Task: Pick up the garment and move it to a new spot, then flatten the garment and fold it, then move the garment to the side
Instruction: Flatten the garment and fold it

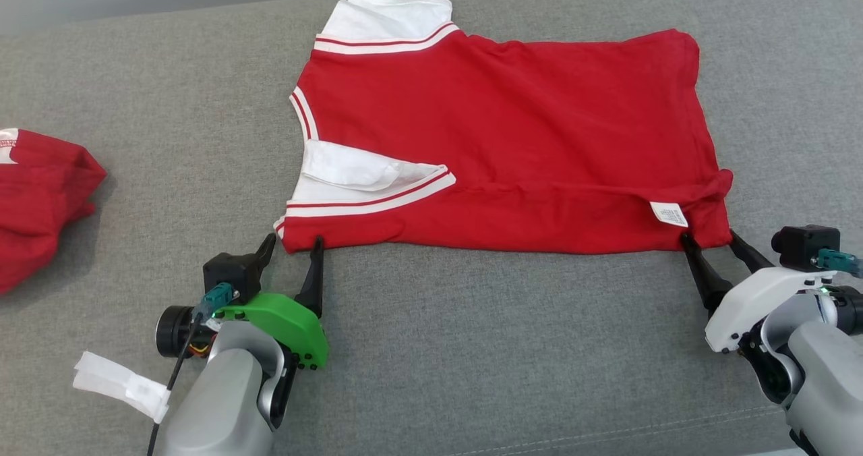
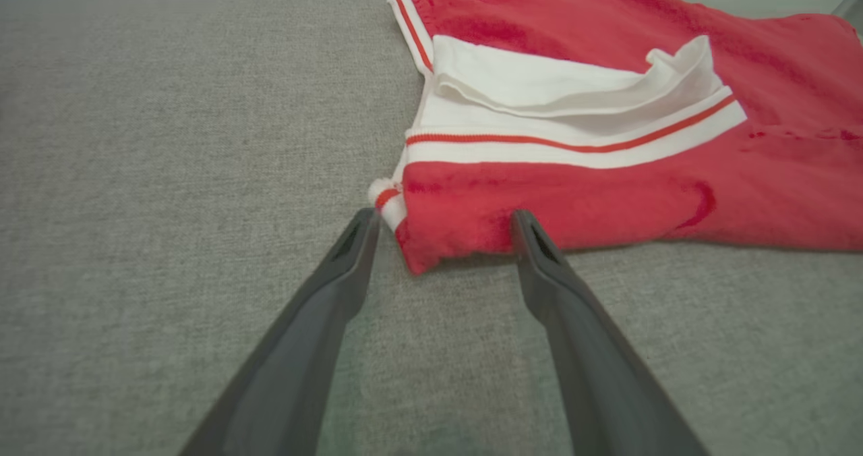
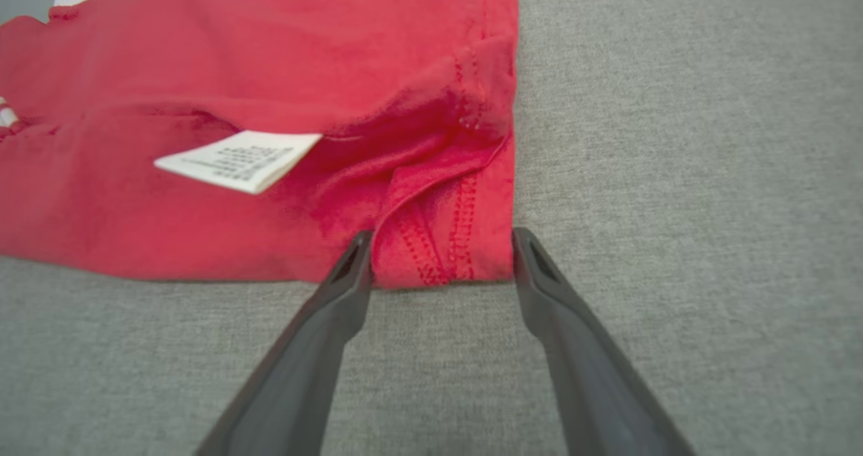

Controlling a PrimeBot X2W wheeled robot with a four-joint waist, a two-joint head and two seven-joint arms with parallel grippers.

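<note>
The garment (image 1: 506, 139) is a red short-sleeved shirt with white sleeves, each sleeve meeting the body at a white band with a thin red stripe, and the same trim runs round the neckline. It lies flat and sideways in the middle of a grey woven surface (image 1: 472, 348), neckline toward the left and hem toward the right. Its near long side is folded over onto the body, so the near sleeve rests on top with its white cuff slightly lifted and rumpled. A small white care label (image 1: 669, 214) sticks out of the fold near the right-hand corner. In the right wrist view the label (image 3: 236, 160) shows several rows of fine print, too small and blurred to read. The left pincer (image 1: 294, 240) stands wide open with its tips on either side of the shirt's near left corner, gripping nothing. The right pincer (image 1: 710, 236) is likewise spread wide, straddling the near right corner at the stitched hem, the cloth lying loose between the fingers. A second red garment (image 1: 40, 200) sits bunched at the far left, cut off by the frame. A white patch on it carries marks that cannot be made out.
</note>
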